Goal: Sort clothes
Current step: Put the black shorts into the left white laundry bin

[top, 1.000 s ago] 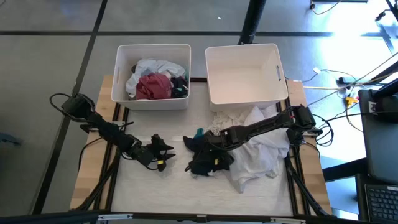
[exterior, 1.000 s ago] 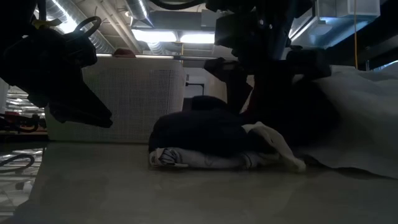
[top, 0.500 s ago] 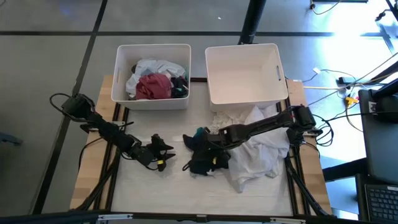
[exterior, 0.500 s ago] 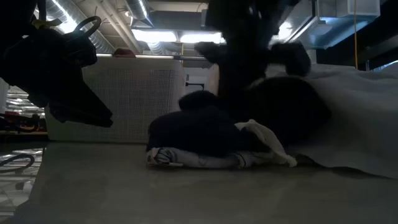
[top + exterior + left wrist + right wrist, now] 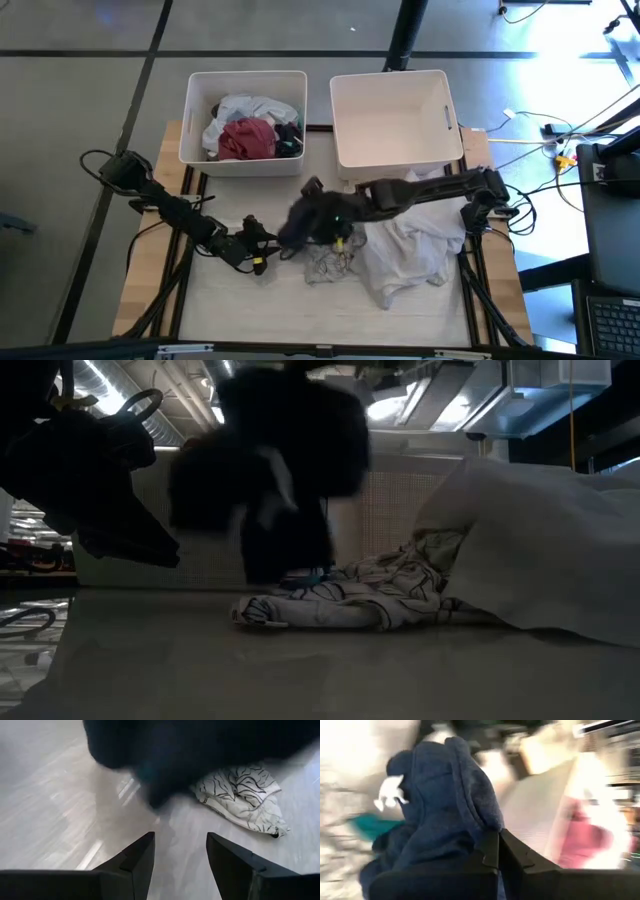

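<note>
My right gripper (image 5: 335, 215) is shut on a dark blue garment (image 5: 312, 220), which hangs over the middle of the table (image 5: 270, 470). Under it a black-patterned white garment (image 5: 330, 262) lies crumpled on the table, next to a large white garment (image 5: 410, 240). A teal piece (image 5: 370, 825) shows behind the dark cloth. My left gripper (image 5: 262, 245) waits open, low at the table's left, pointing at the patterned garment (image 5: 245, 795). My right gripper pinches a bunched fold of the dark blue garment (image 5: 480, 827) between its two shut fingers (image 5: 512, 857), slanting down from the table's right. Several layers bulge around the fingertips. The garment hangs in a lump below the fingers, lifted off the table (image 5: 285, 555).
Two white bins stand at the far edge. The left bin (image 5: 195, 150) holds maroon, white and dark clothes. The right bin (image 5: 440, 150) shows only its white floor. Bare table lies near the front edge (image 5: 260, 300).
My right gripper has risen and swung toward the table's left with the dark blue garment, tipping up as it went. The garment has come off the pile and hangs in the air. The patterned white garment it covered now lies in view and stays on the table.
</note>
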